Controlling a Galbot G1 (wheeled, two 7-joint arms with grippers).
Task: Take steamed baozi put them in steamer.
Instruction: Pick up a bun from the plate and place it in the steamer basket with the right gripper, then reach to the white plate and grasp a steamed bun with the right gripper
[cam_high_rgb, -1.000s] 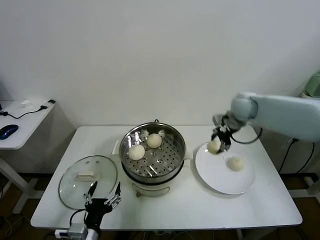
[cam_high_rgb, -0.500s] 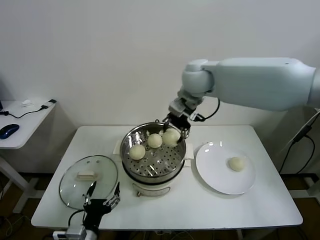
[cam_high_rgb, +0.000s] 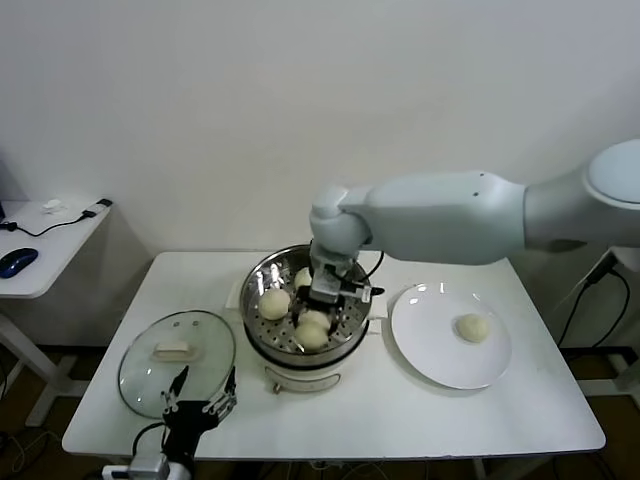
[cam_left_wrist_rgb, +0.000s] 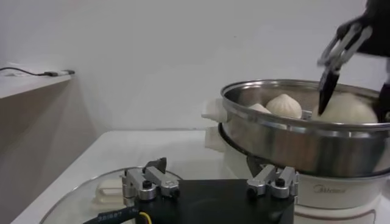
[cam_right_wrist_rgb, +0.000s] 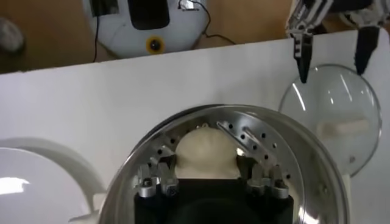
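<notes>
The steel steamer (cam_high_rgb: 352, 283) stands mid-table on its cream base. My right gripper (cam_high_rgb: 320, 308) is lowered inside it, shut on a pale baozi (cam_high_rgb: 313, 328). The right wrist view shows that bun (cam_right_wrist_rgb: 206, 149) between the fingers (cam_right_wrist_rgb: 163, 173), over the perforated tray (cam_right_wrist_rgb: 292, 158). Two more baozi (cam_high_rgb: 273, 302) (cam_high_rgb: 302, 277) lie at the steamer's back left. A last baozi (cam_high_rgb: 471, 327) lies on the white plate (cam_high_rgb: 430, 355). My left gripper (cam_high_rgb: 203, 398) is open and empty at the table's front edge. The left wrist view shows the steamer (cam_left_wrist_rgb: 286, 143) with buns (cam_left_wrist_rgb: 283, 105) inside.
The round glass lid (cam_high_rgb: 150, 370) with a cream handle lies flat at the front left, just behind my left gripper (cam_left_wrist_rgb: 210, 178). A side table (cam_high_rgb: 40, 250) with a mouse and cable stands far left. The right forearm spans above the steamer and plate.
My right gripper has carried the baozi from the steamer's back rim down into the steamer, toward its front. The left arm has not moved.
</notes>
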